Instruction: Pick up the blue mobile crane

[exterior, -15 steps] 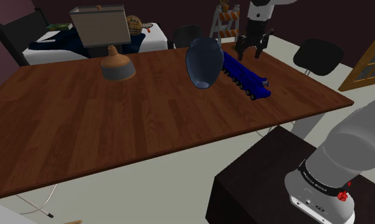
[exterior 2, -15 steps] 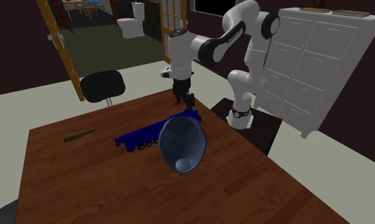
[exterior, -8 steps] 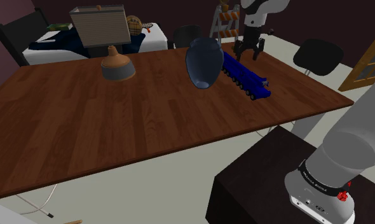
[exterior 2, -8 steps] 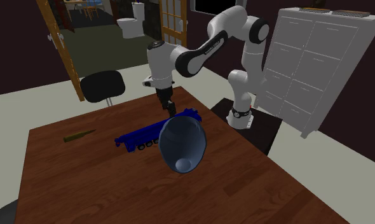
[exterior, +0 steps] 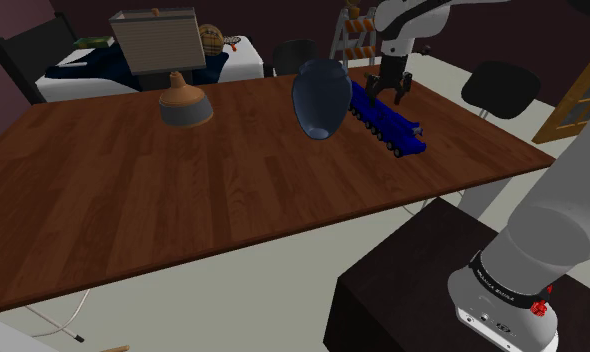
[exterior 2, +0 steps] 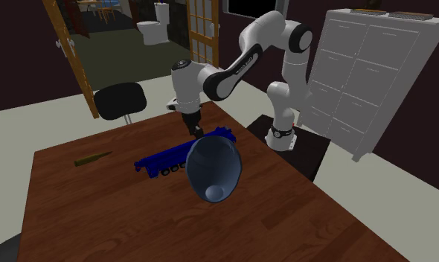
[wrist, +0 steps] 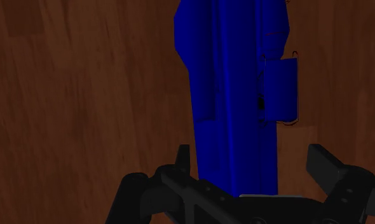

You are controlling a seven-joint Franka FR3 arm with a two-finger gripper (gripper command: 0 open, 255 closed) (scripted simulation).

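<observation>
The blue mobile crane (exterior: 391, 125) lies lengthwise on the dark wooden table (exterior: 183, 190), just behind a big dark blue vase (exterior: 318, 97). My black gripper (exterior: 388, 88) hangs low over the crane's far end, pointing down. In the second exterior view the gripper (exterior 2: 194, 129) is right above the crane (exterior 2: 162, 161), near the vase's (exterior 2: 214, 168) rim. The wrist view has the crane's long body (wrist: 234, 95) running between the open gripper's (wrist: 253, 159) fingers (wrist: 183, 156), one on each side, with neither touching it.
A brown bell-shaped piece (exterior: 186, 103) stands on the table towards the shoulder view's left. A thin dark bottle (exterior 2: 91, 158) lies near the table's far edge. A black chair (exterior 2: 120, 100) stands beyond the table, and a white cabinet (exterior 2: 367, 74) behind the stand.
The arm has come down a little lower over the crane; the open fingers now straddle its body. Crane and vase have not moved.
</observation>
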